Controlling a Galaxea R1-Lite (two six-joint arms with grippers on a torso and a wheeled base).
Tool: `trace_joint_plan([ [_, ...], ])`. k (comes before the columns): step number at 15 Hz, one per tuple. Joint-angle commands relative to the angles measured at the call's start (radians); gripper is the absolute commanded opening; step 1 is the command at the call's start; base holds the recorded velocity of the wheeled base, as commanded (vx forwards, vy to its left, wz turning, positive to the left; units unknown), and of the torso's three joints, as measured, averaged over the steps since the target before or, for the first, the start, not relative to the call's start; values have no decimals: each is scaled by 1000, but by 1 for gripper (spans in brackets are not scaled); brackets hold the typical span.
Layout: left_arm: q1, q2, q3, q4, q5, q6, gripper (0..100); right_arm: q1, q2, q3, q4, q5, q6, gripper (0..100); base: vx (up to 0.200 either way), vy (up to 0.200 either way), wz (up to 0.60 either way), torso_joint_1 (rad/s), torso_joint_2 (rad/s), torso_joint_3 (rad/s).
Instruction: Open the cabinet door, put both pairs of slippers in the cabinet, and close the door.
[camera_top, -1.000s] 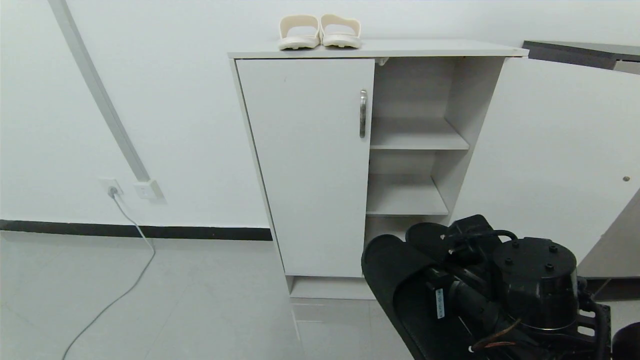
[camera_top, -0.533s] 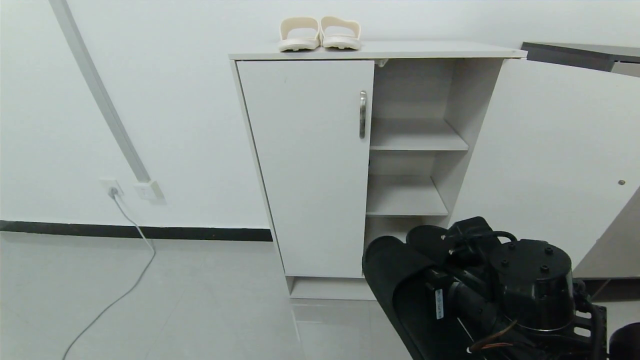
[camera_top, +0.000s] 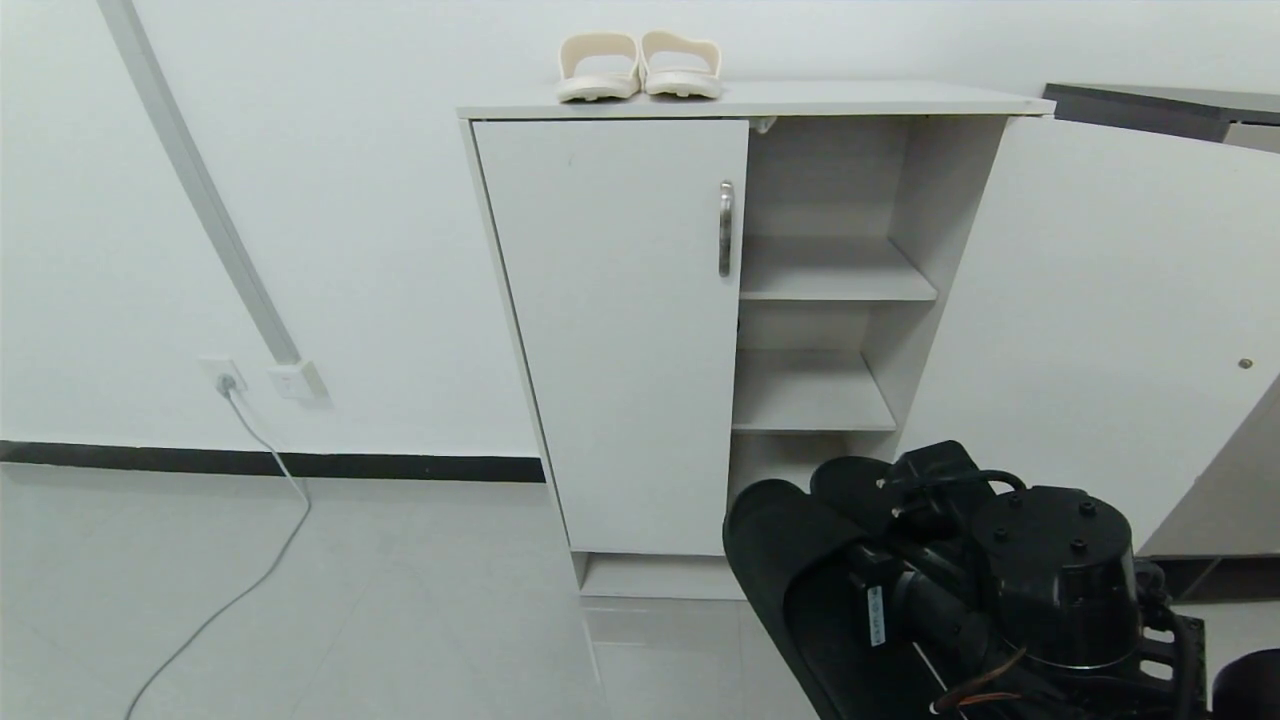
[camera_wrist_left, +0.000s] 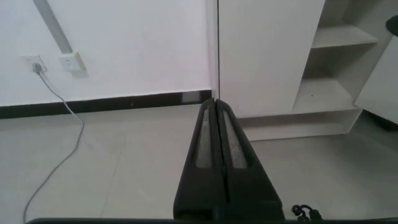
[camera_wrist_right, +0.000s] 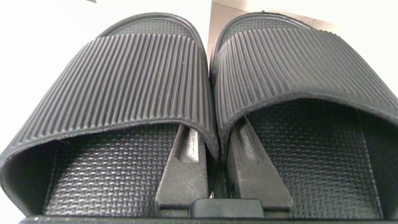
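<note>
Before the open right bay of the white cabinet (camera_top: 610, 330) | we log right gripper (camera_wrist_right: 214, 158) clamped on black ribbed rubber slippers (camera_top: 800, 545), toes pointing at bottom compartment (camera_top: 770, 452) ahead | left gripper (camera_wrist_left: 216, 134) pressed together, empty | cream slippers (camera_top: 640, 65) atop cabinet.

Black slippers (camera_top: 790, 540) hang before the cabinet (camera_top: 610, 340) (right door (camera_top: 1100, 300) open)

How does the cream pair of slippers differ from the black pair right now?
Colour: the cream pair is pale, the black pair dark. Place: the cream pair rests on the cabinet top; the black pair is clamped in the right gripper, low before the open side. Both are wide-strapped slides, set side by side.
</note>
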Motion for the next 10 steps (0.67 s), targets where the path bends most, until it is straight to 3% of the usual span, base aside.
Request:
trace_joint_plan([
  [1,0,3,1,1,-19,-49,0,1,10,-12,-1,-1,3,0,0,0,0,0,0,0],
  [8,0,3,1,1,-21,-49,0,-54,283,-321,2,-225,103,0,0,0,0,0,0,0],
  [10,0,3,1,1,-21,-49,0,-59,306,-377,2,-265,108,0,0,-200,0,0,2,2],
])
